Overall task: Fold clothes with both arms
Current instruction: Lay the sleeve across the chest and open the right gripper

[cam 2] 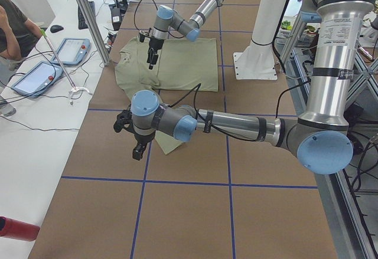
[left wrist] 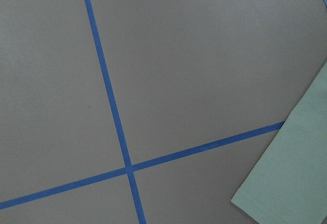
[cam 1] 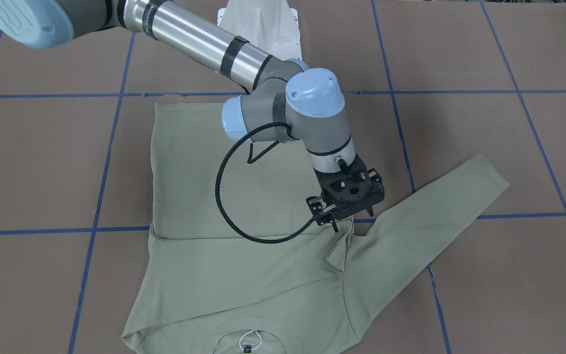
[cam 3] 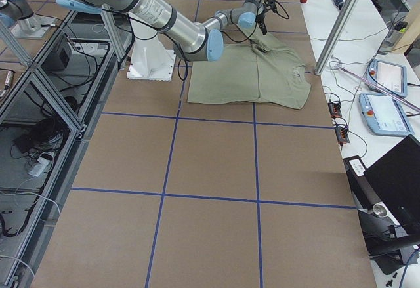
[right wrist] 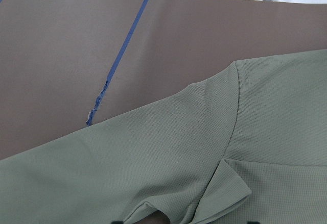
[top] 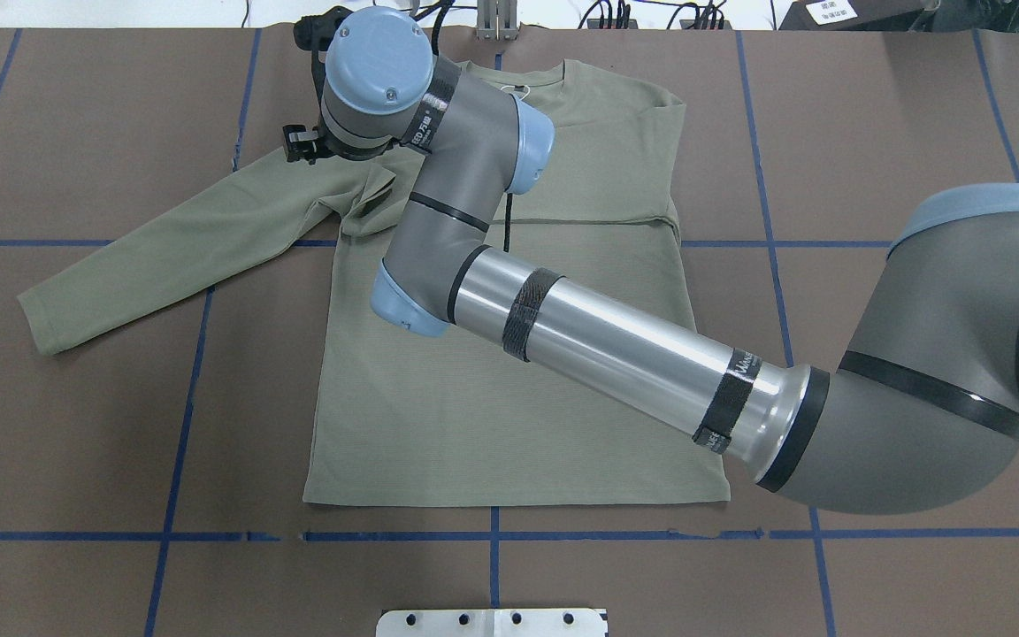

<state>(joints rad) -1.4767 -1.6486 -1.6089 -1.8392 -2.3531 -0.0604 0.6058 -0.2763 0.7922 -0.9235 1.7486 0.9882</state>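
Note:
The pale green shirt point(top: 509, 398) lies flat on the brown table, neck at the far edge with its label point(cam 1: 247, 344) showing. One sleeve is folded across the chest; the other sleeve point(top: 164, 239) stretches out toward the robot's left. My right gripper point(cam 1: 353, 219) has reached across and hovers open just above a small raised fold point(right wrist: 225, 188) at that sleeve's armpit, holding nothing. My left gripper point(cam 2: 137, 148) hangs over bare table beside the sleeve's cuff point(left wrist: 291, 173); I cannot tell whether it is open or shut.
Blue tape lines point(top: 492, 535) grid the table. The white pedestal base point(cam 1: 263, 29) stands behind the shirt's hem. A person point(cam 2: 15, 29) sits at a side bench with tablets point(cam 2: 35, 76) and cables. A red object point(cam 2: 15, 228) lies near that bench's front.

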